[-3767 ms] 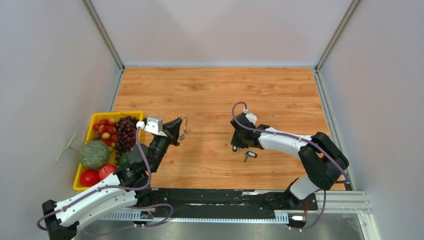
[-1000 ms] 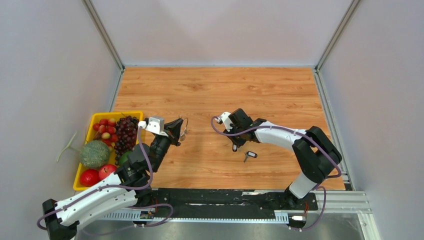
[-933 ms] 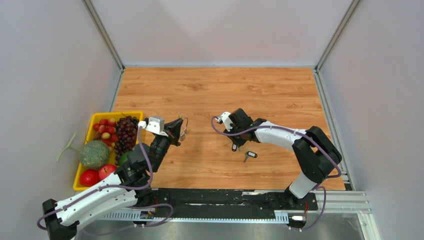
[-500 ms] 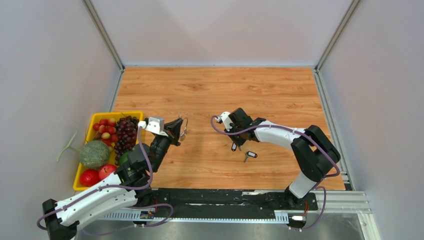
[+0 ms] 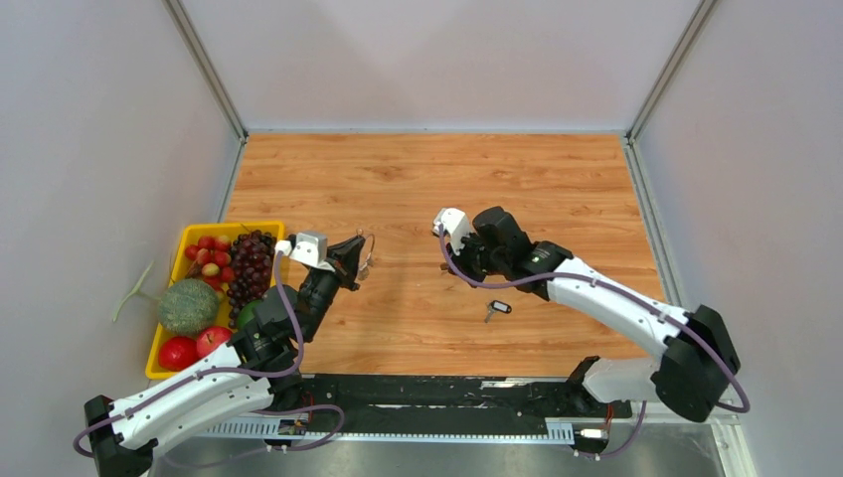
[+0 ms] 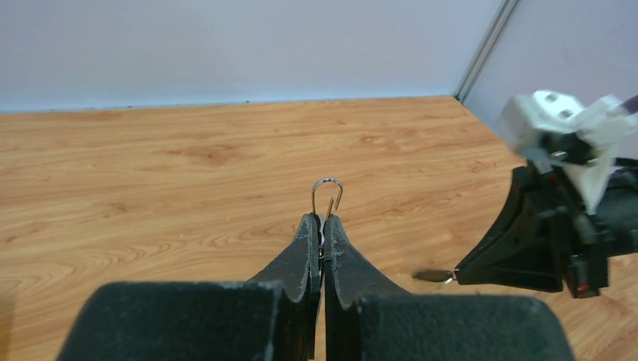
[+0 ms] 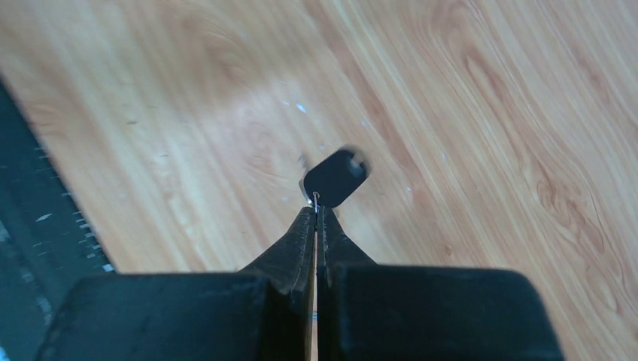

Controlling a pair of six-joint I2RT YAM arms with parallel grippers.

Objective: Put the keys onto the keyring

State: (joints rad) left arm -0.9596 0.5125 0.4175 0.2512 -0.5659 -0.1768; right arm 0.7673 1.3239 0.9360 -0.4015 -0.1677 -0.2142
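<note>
My left gripper (image 5: 356, 260) (image 6: 322, 220) is shut on the keyring (image 6: 327, 197), a thin silver wire loop whose open end sticks up past the fingertips; it also shows in the top view, keyring (image 5: 366, 252). My right gripper (image 5: 452, 268) (image 7: 316, 213) is shut on one of the keys (image 7: 335, 177), held above the wood with its black head poking out beyond the tips. The left wrist view shows that key (image 6: 432, 276) pointing left from the right gripper (image 6: 460, 277). A second black-headed key (image 5: 498, 308) lies on the table below the right arm.
A yellow tray (image 5: 256, 226) at the left edge holds grapes (image 5: 249, 266), a melon (image 5: 187, 305) and red apples (image 5: 179, 353). Grey walls enclose the wooden table (image 5: 437, 179). A black rail (image 5: 447, 393) runs along the near edge.
My right gripper has shut on one key and lifted it off the table, while the right arm's elbow swung out to the right. The left arm and keyring have not moved.
</note>
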